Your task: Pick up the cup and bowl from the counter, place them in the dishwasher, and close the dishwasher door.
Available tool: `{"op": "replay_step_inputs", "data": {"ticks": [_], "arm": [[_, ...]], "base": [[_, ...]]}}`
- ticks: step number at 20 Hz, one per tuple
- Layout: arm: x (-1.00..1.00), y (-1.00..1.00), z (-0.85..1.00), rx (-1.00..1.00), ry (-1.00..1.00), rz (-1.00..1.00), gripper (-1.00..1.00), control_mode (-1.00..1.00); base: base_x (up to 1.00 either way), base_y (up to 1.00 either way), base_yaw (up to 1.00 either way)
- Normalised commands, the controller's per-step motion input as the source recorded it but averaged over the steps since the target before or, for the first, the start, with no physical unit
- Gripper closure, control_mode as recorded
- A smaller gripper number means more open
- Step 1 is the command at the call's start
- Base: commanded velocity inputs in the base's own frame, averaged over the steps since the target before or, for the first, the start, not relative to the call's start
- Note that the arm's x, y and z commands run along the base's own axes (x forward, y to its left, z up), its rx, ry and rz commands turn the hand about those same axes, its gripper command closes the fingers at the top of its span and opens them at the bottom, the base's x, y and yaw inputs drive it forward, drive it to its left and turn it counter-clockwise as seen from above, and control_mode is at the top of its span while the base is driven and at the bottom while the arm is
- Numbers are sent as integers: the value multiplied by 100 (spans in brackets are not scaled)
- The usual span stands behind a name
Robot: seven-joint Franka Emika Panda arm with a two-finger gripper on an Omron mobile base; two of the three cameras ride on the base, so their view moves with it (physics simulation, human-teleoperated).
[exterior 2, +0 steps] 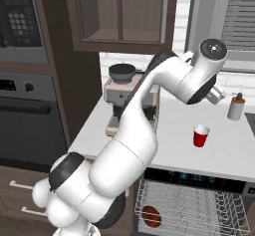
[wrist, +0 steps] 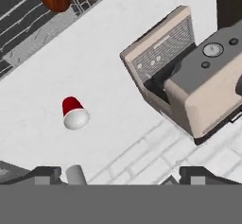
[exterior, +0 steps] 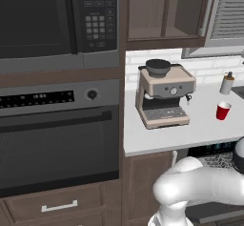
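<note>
Glossy white arm (exterior 2: pixel 124 150) of fat rounded links — dark joints between (grey disc capping one).

cup (exterior 2: pixel 200 136): we see it upright, red, whitish rim, on counter (exterior 2: pixel 169 150) right of centre | bowl (exterior 2: pixel 151 216): brownish-red, in rack | dishwasher (exterior 2: pixel 191 207): door open, rack out below counter

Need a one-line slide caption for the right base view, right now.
White arm raised over the light grey counter, small red cup standing by the beige coffee machine; dishwasher's grey wire rack pulled out below.

dishwasher (exterior: pixel 217 149) edge-cut, gripper (wrist: pixel 120 173) jaws perhaps open
</note>
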Motion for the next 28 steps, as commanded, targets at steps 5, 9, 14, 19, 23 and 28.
{"op": "replay_step_inputs", "data": {"ticks": [5,9,14,19,23,28], "arm": [[19,-33,-43,39,37,1,-100,-100],[18,-24,-90,22,33,1,-100,-100],[38,-38,-83,8,31,0,-100,-100],[12,-64,-32,7,14,0,-100,-100],[25,-33,-28,0,0,-1,-100,-100],[42,-29,-47,2,3,3,-100,-100]], "base": [[0,0,0],[0,0,0],[0,0,0],[0,0,0],[0,0,0],[0,0,0]]}}
